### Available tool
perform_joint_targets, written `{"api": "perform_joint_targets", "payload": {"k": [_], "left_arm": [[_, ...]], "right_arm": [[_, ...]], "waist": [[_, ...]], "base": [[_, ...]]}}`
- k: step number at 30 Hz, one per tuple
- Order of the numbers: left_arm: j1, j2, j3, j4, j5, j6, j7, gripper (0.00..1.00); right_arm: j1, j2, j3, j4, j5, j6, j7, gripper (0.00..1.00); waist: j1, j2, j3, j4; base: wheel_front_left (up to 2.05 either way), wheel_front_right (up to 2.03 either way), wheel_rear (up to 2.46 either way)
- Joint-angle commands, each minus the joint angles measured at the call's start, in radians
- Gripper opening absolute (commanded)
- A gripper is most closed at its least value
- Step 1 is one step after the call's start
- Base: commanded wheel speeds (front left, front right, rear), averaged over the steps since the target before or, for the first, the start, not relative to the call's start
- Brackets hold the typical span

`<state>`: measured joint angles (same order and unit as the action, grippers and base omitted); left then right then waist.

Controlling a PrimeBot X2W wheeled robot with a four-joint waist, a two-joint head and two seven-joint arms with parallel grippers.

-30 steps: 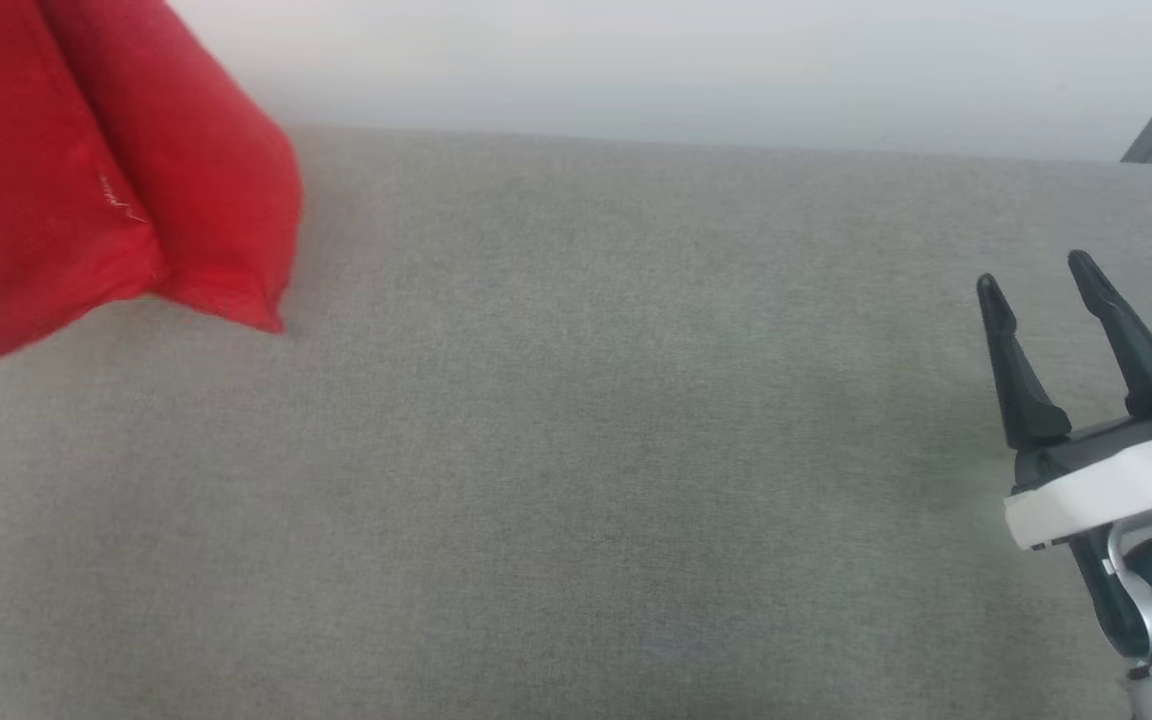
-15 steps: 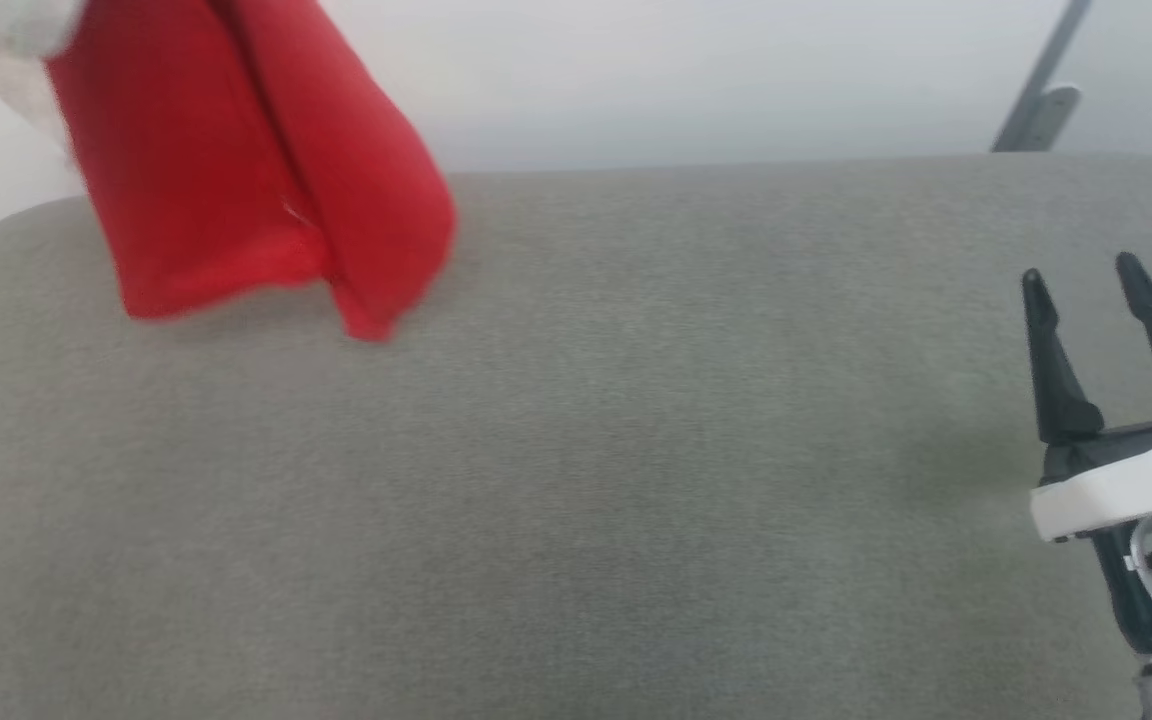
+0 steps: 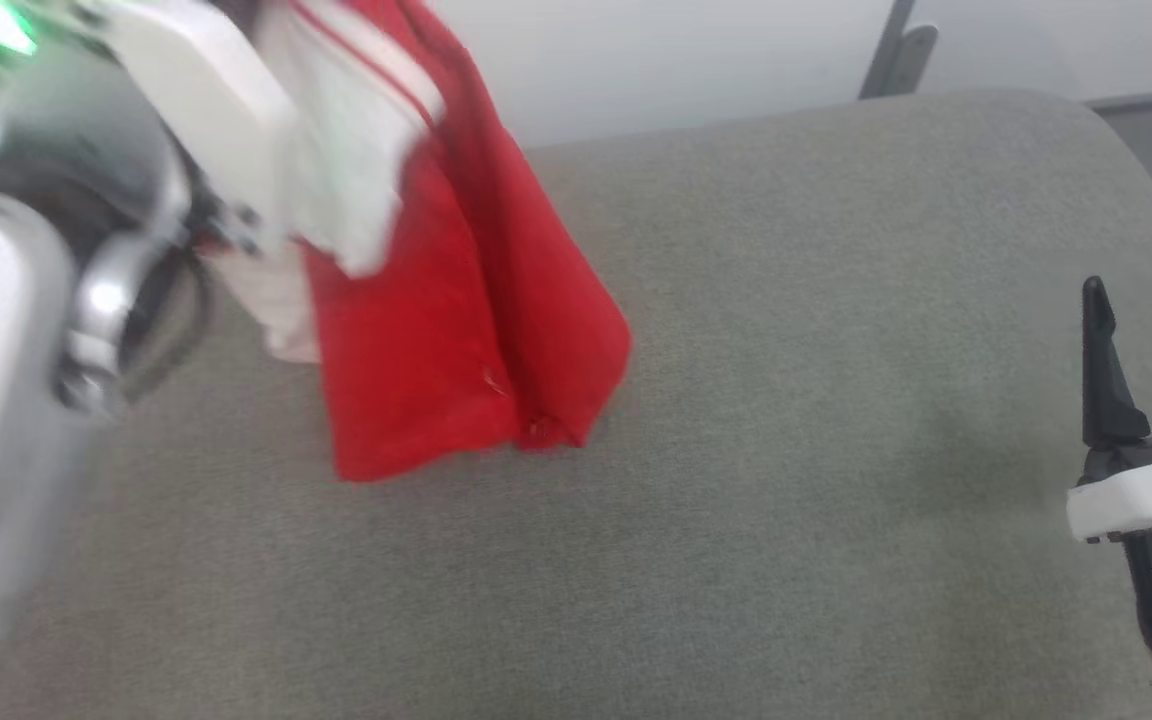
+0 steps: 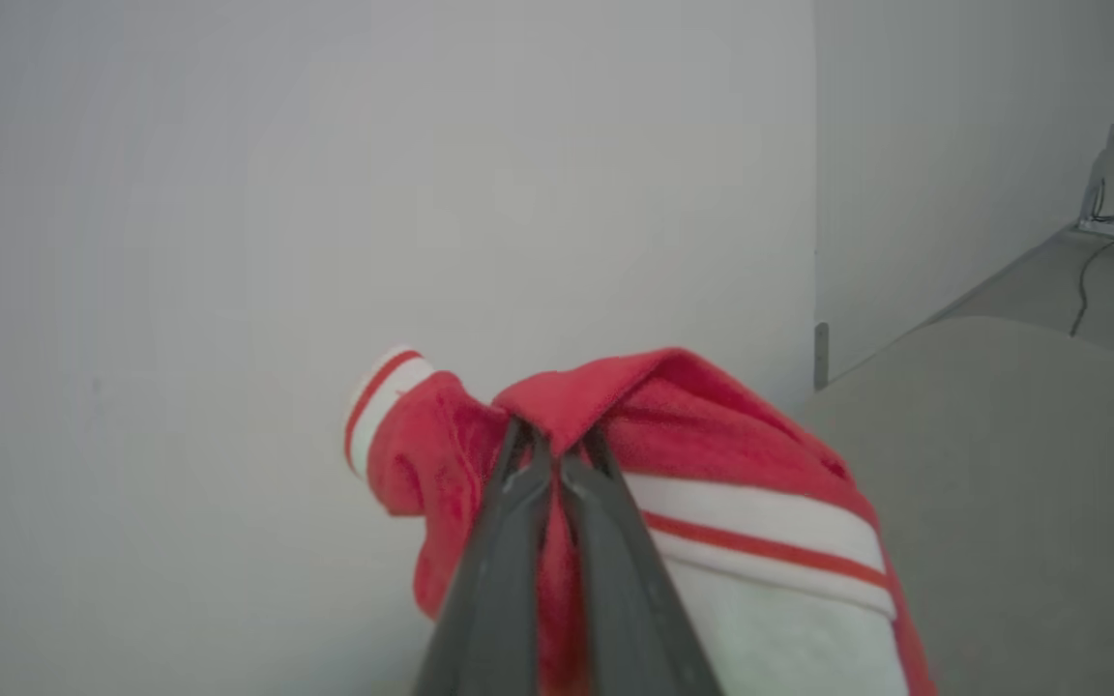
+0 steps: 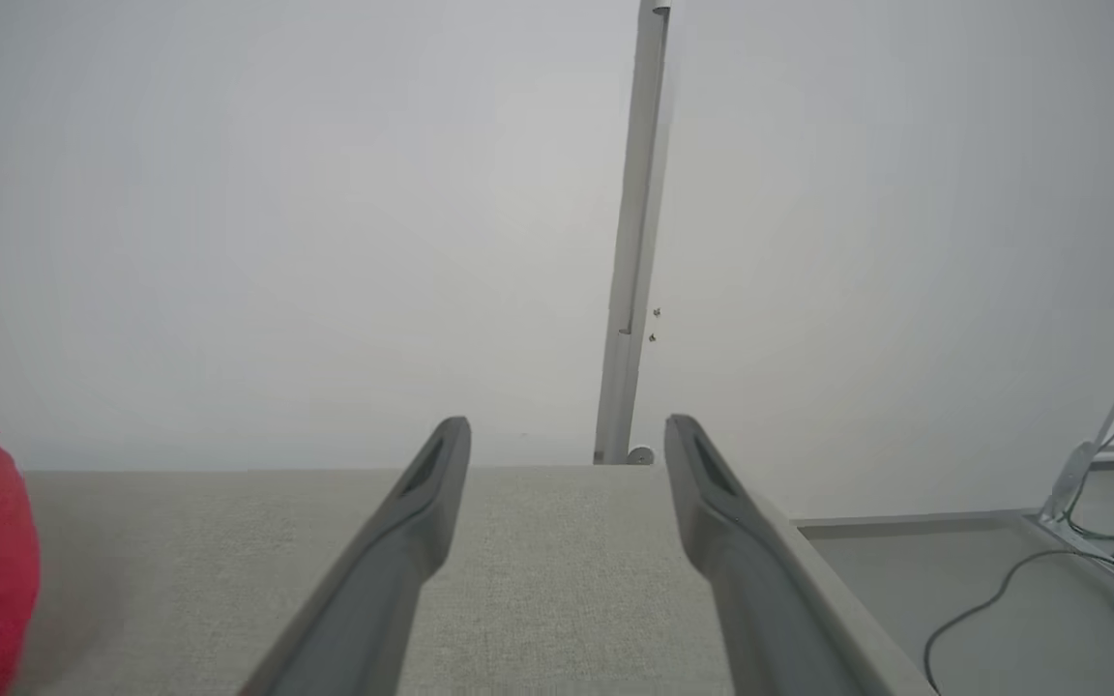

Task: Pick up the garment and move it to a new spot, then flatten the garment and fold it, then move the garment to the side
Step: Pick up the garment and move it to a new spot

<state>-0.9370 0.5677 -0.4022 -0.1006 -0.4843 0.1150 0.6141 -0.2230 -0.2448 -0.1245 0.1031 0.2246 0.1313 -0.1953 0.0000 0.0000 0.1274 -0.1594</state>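
We hold the garment (image 3: 466, 340) aloft, left end effector (image 4: 557, 452) clamped on it | right end effector (image 3: 1146, 290) wide, empty | placing, flattening, folding to come.

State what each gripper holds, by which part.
The left gripper pinches the red jersey at a bunched fold near its striped trim; the right gripper holds nothing.
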Motion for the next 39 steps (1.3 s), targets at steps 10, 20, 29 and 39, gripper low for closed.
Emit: {"api": "perform_joint_targets", "payload": {"k": [10, 20, 29, 39], "left_arm": [[0.200, -0.085, -0.128, 0.126, -0.077, 0.003, 0.096, 0.00], [0.239, -0.164, -0.184, 0.385, -0.143, -0.057, 0.096, 0.00], [0.197, -0.238, -0.207, 0.592, -0.176, -0.106, 0.073, 0.38], [0.175, -0.251, -0.202, 0.621, -0.198, -0.157, 0.030, 1.00]], "right_arm": [[-0.028, 0.036, 0.014, 0.051, 0.006, -0.001, -0.046, 1.00], [-0.075, 0.041, 0.062, 0.093, 0.020, -0.001, -0.063, 1.00], [-0.109, 0.037, 0.102, 0.125, 0.032, -0.001, -0.070, 1.00], [-0.072, 0.019, 0.113, 0.145, 0.025, -0.001, -0.071, 1.00]], "waist": [[0.0000, 0.0000, 0.080, -0.054], [0.0000, 0.0000, 0.118, -0.068], [0.0000, 0.0000, 0.124, -0.063], [0.0000, 0.0000, 0.033, -0.003]], "base": [[0.00, 0.00, 0.00], [0.00, 0.00, 0.00], [0.00, 0.00, 0.00], [0.00, 0.00, 0.00]]}}
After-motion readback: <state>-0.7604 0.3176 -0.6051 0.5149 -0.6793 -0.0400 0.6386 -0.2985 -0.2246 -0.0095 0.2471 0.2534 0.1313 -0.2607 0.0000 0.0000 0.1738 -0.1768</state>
